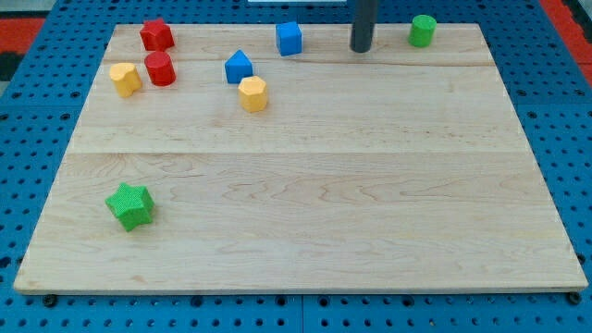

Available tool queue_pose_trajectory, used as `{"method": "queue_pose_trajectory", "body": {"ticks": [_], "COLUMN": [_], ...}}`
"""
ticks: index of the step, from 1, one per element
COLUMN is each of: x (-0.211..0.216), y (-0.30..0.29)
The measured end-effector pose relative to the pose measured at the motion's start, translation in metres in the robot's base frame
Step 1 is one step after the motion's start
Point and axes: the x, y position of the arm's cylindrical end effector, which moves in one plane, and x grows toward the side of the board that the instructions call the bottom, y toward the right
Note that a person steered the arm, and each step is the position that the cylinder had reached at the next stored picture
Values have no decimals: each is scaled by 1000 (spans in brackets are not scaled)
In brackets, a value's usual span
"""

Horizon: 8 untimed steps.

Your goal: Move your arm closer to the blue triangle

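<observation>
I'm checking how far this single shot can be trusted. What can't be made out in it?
- Dark rod above my tip: cut off by the view's top edge.
- Rear faces of the blue triangle block and blue cube: face away from the camera.
- Whether my tip touches the wooden board: unclear.
</observation>
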Motion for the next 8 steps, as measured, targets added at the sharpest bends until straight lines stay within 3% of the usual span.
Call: {"method": "queue_pose_trajectory", "body": {"ticks": [3,5,8], "x": [4,41,35], "y": [-11,-84,-114]}}
